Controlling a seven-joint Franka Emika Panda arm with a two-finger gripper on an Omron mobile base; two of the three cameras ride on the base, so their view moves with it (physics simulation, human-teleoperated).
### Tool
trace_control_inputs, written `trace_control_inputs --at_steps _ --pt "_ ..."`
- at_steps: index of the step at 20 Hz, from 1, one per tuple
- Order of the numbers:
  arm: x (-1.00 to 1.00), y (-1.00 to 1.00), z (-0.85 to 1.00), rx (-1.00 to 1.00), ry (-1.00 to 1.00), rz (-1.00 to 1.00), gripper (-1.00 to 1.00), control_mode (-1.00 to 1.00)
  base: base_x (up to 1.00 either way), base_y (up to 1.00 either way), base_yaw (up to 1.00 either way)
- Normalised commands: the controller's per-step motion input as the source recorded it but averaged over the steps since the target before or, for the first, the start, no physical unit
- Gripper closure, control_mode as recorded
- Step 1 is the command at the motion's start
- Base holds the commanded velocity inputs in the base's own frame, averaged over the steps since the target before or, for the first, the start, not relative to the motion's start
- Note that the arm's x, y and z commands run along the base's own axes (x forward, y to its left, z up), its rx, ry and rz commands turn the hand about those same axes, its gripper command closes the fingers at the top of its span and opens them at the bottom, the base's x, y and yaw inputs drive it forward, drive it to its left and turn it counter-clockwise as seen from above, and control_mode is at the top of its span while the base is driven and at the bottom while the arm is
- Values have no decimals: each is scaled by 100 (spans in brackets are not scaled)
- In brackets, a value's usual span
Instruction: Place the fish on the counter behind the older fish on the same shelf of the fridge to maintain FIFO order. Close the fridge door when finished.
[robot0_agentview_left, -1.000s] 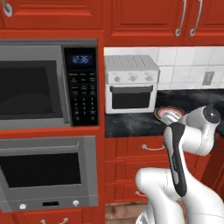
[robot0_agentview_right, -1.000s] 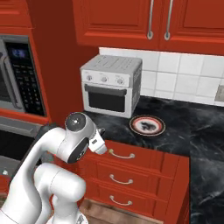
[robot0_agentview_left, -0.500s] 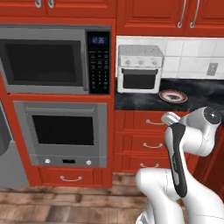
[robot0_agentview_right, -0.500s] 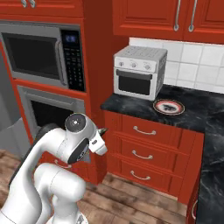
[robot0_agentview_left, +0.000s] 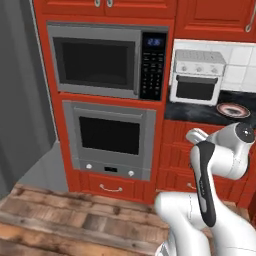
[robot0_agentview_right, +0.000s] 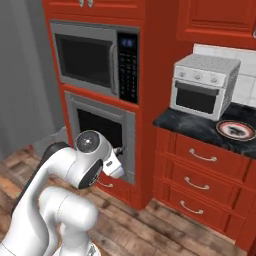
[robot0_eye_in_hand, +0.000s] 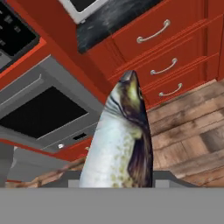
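The fish (robot0_eye_in_hand: 122, 140), dark on the back and pale on the belly, rises head up from the bottom of the hand view, and my gripper (robot0_agentview_right: 119, 150) is shut on it. My arm is folded close to the base, with the hand low in front of the red drawers. The black counter (robot0_agentview_left: 192, 112) (robot0_agentview_right: 187, 125) lies off to the right. A tall flat grey panel (robot0_agentview_left: 22, 95) (robot0_agentview_right: 25, 75) stands at the far left, the fridge door as far as I can tell. The older fish and the shelf are out of view.
A built-in microwave (robot0_agentview_left: 95, 62) sits above a wall oven (robot0_agentview_left: 110, 135) straight ahead in a red column. On the counter stand a white toaster oven (robot0_agentview_left: 196, 76) and a round plate (robot0_agentview_left: 233, 109). Wooden floor (robot0_agentview_left: 75, 220) stretches in front.
The base has driven back and to the left, so the whole scene has slid right and shrunk. The grey panel has come into view at the left. My grip on the fish is unchanged.
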Motion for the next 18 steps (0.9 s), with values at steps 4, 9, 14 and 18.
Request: trace_control_inputs --at_steps 4,9,14,18 --pt "0 0 0 0 0 0 100 100 -4 64 44" --pt "0 0 0 0 0 0 100 100 0 79 52" --pt "0 0 0 0 0 0 100 100 -6 81 53" --pt "0 0 0 0 0 0 100 100 -12 92 50"
